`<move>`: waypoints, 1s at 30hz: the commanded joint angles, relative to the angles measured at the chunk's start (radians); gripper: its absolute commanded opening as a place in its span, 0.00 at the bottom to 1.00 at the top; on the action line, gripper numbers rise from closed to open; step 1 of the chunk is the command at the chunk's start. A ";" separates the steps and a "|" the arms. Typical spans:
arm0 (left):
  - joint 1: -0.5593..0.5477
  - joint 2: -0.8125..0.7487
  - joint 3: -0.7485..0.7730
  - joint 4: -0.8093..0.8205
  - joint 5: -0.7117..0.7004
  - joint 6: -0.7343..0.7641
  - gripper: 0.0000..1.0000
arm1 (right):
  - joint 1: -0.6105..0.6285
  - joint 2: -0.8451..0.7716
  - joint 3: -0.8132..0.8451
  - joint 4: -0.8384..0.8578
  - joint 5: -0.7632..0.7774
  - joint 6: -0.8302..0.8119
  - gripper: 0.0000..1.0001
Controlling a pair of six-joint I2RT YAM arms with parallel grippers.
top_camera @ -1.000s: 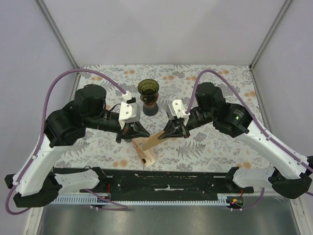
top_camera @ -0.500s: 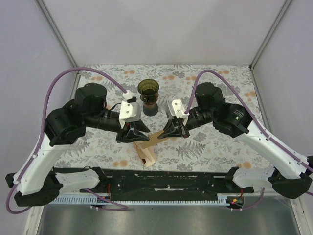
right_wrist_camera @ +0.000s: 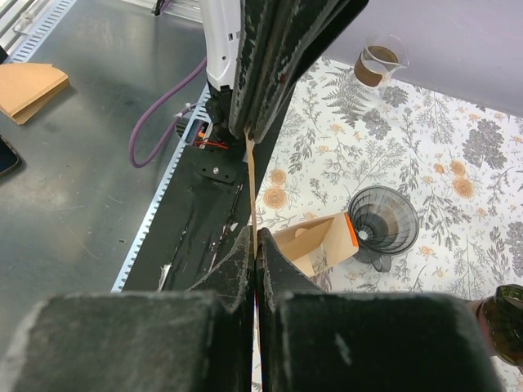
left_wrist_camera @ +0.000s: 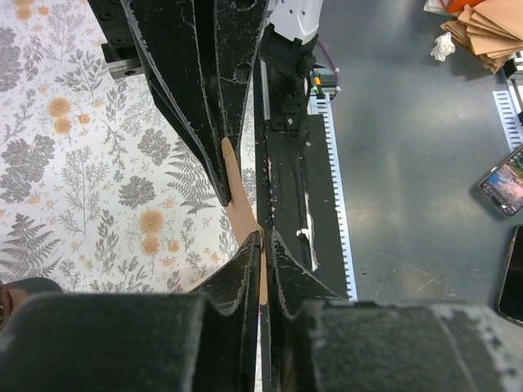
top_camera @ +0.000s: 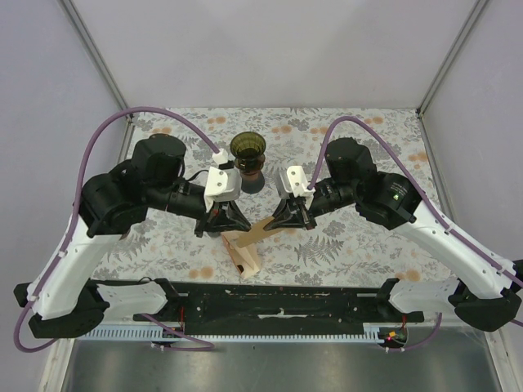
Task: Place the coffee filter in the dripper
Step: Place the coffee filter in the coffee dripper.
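A brown paper coffee filter [top_camera: 258, 232] hangs above the table, pinched at both ends. My left gripper [top_camera: 228, 224] is shut on its left edge, and my right gripper [top_camera: 289, 219] is shut on its right edge. In the left wrist view the filter [left_wrist_camera: 239, 214] runs from my fingertips [left_wrist_camera: 263, 238] to the right gripper's fingers. In the right wrist view it is edge-on [right_wrist_camera: 249, 175] above my closed gripper [right_wrist_camera: 256, 233]. The smoky grey cone dripper [right_wrist_camera: 382, 218] stands on the table beyond the filter. In the top view it is hidden under my left arm.
An open cardboard filter box [top_camera: 243, 254] lies under the filter, beside the dripper [right_wrist_camera: 315, 242]. An olive glass vessel [top_camera: 248, 148] stands just behind the dripper. A glass carafe [right_wrist_camera: 377, 65] is at the far left. The black base rail [top_camera: 278, 300] runs along the near edge.
The left arm has shifted slightly up and right, and the right gripper has stayed in place. Both keep hold of the filter.
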 commanded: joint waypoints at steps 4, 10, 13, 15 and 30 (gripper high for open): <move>0.003 0.007 0.071 -0.039 -0.031 0.060 0.14 | 0.005 -0.013 0.024 -0.008 0.012 0.006 0.00; 0.003 0.026 0.072 -0.070 -0.014 0.063 0.10 | 0.007 -0.011 0.027 -0.008 0.012 0.010 0.00; 0.003 0.033 0.074 -0.087 -0.017 0.066 0.15 | 0.005 -0.014 0.027 -0.006 0.018 0.012 0.00; 0.003 0.037 0.079 -0.091 -0.013 0.066 0.14 | 0.005 -0.011 0.028 -0.008 0.018 0.012 0.00; 0.003 0.079 0.152 -0.127 -0.020 0.078 0.23 | 0.005 -0.008 0.033 -0.023 0.029 0.006 0.00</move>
